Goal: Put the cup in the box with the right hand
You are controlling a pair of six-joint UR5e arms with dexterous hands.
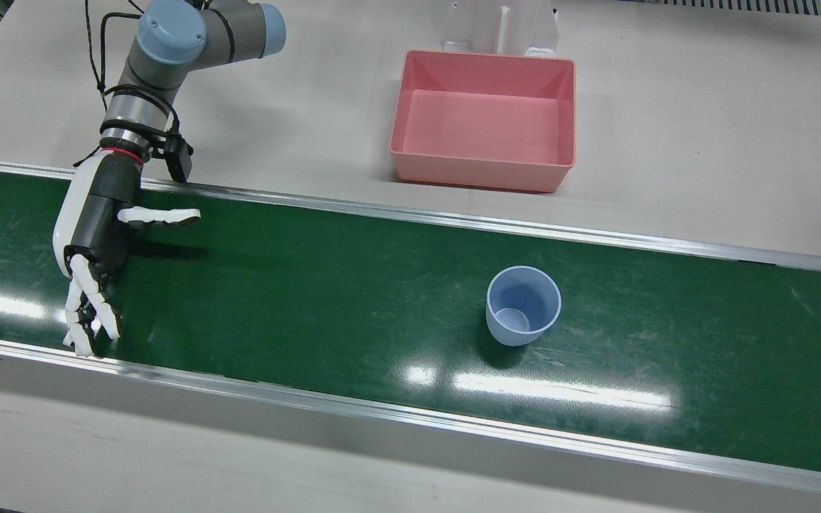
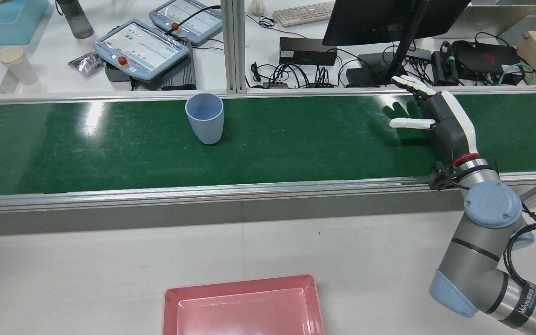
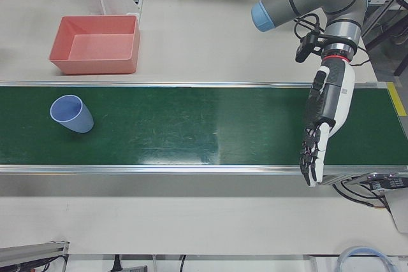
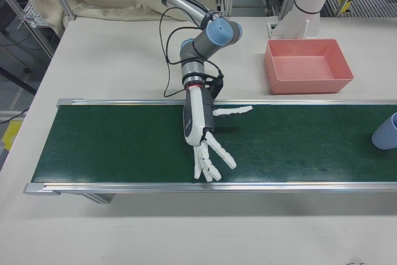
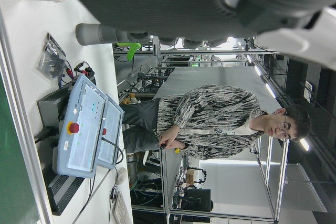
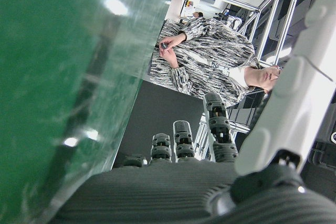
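Observation:
A light blue cup (image 1: 522, 306) stands upright on the green conveyor belt (image 1: 311, 285); it also shows in the rear view (image 2: 204, 118), the left-front view (image 3: 71, 114) and at the right-front view's right edge (image 4: 386, 131). The empty pink box (image 1: 482, 174) sits on the grey table across the belt rail from the cup, seen too in the rear view (image 2: 240, 288). My right hand (image 1: 97, 242) hangs open over the belt, thumb spread sideways, far from the cup; it also shows in the rear view (image 2: 440, 121) and the right-front view (image 4: 201, 131). My left hand (image 3: 322, 119) is open over the belt's other end, empty.
A white pedestal (image 1: 499, 28) stands just behind the box. Beyond the belt's rail opposite the box lie teach pendants (image 2: 140, 46), cables and a monitor stand (image 2: 403, 42). A person (image 5: 220, 124) stands beyond the station. Aluminium rails (image 1: 453, 221) edge the belt.

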